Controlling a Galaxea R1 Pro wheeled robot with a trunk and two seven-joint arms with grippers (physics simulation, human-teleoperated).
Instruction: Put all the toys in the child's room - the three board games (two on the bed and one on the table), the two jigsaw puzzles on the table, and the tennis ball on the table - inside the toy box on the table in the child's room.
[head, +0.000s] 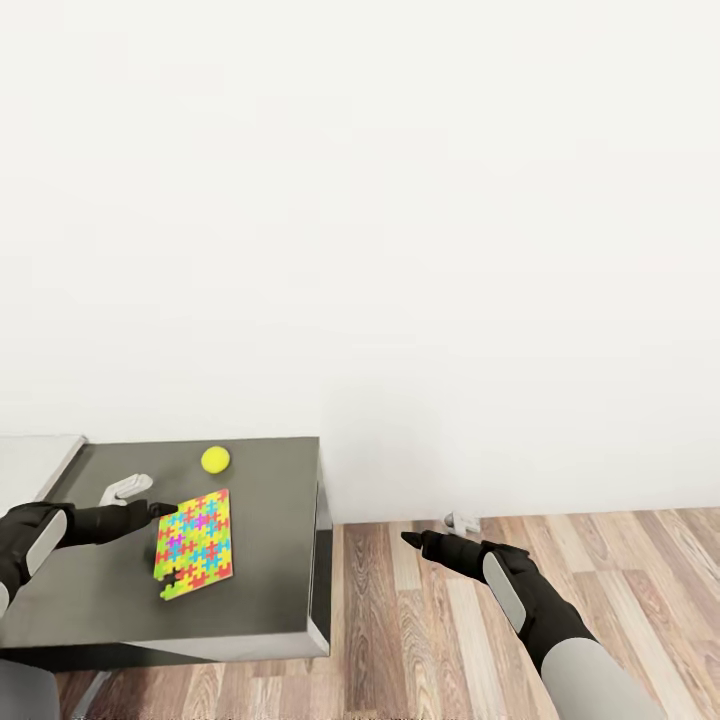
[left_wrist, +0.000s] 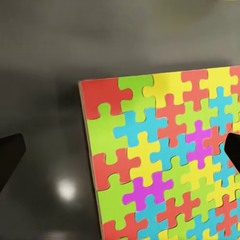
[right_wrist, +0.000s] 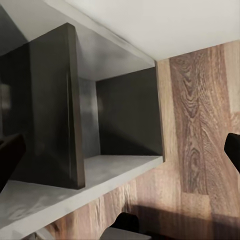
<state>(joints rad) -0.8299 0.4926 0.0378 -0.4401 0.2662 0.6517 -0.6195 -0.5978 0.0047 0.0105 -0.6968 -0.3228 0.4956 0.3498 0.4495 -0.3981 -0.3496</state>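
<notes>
A jigsaw puzzle (head: 194, 545) lies flat on the dark grey table (head: 260, 600) beside a white wall, with the tennis ball (head: 215, 459) resting just behind it, apart from the sheet. The left gripper (head: 160, 509) hovers at the puzzle's far-left corner, its fingers (left_wrist: 10, 155) spread wide over the coloured pieces and gripping nothing. The right gripper (head: 412, 539) hangs over the wood-plank floor (head: 600, 560) off the table's end, fingers (right_wrist: 10, 155) parted and empty. The pale rim of the toy box (head: 35, 465) sits at the table's far left.

Dark grey desk (head: 265, 590) against white wall. On top: one jigsaw puzzle (head: 194, 543) lying flat, tennis ball (head: 215, 459) just behind it, apart.
</notes>
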